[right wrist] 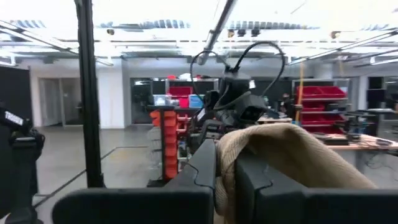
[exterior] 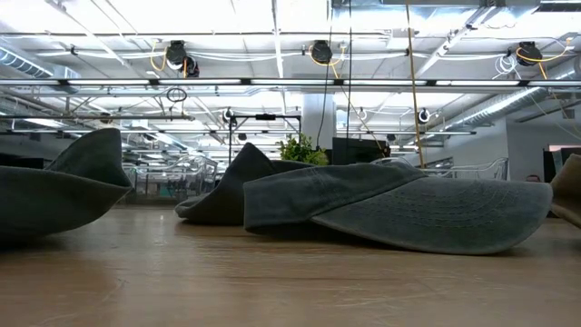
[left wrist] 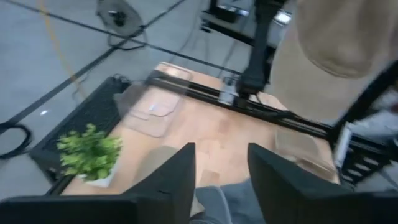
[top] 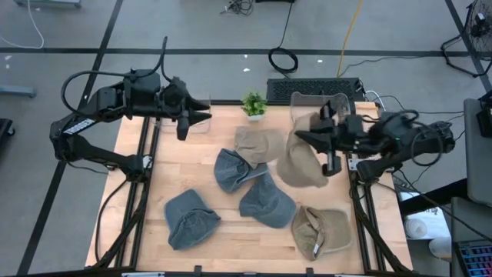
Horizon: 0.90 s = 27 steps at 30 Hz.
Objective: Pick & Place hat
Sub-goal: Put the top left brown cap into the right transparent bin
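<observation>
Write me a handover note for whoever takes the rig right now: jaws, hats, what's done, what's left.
Right gripper: jaws shut on the tan hat, lifted at the table's right side.
Left gripper: jaws apart, empty, above the far left corner by the clear bin.
On the table: three grey hats, two more tan ones.
Done: one tan hat picked. Left: place it, then the rest.

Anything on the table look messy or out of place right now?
The hats lie scattered: a tan cap overlaps a grey-blue cap mid-table. The right gripper holds a tan bucket hat dangling above the table.
</observation>
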Available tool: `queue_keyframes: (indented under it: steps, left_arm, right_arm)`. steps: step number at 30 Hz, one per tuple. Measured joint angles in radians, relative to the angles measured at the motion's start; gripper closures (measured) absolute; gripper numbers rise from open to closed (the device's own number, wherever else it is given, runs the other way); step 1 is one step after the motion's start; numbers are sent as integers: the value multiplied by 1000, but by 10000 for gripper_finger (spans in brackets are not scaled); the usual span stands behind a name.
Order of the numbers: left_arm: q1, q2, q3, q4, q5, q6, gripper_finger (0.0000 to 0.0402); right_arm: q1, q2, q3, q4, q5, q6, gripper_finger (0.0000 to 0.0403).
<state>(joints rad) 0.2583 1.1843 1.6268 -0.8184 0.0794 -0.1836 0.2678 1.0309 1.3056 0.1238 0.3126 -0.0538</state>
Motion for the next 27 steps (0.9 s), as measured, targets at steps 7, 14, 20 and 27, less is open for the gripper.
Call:
queue_keyframes:
  steps: [7, 14, 20, 27]
  left_arm:
    - [47, -1, 0, -26, 6, -32, 153]
    - [69, -1, 0, -62, 6, -32, 75]
    - [69, -1, 0, -69, 6, -30, 41]
    - [69, -1, 0, -68, 4, -37, 28]
  right_arm:
    - [166, -52, 1, -125, 250, -95, 394]
    - [305, -48, 1, -131, 646, -311, 394]
    - [318, -38, 0, -112, 1029, -607, 394]
    - [206, -66, 0, -122, 1123, -815, 394]
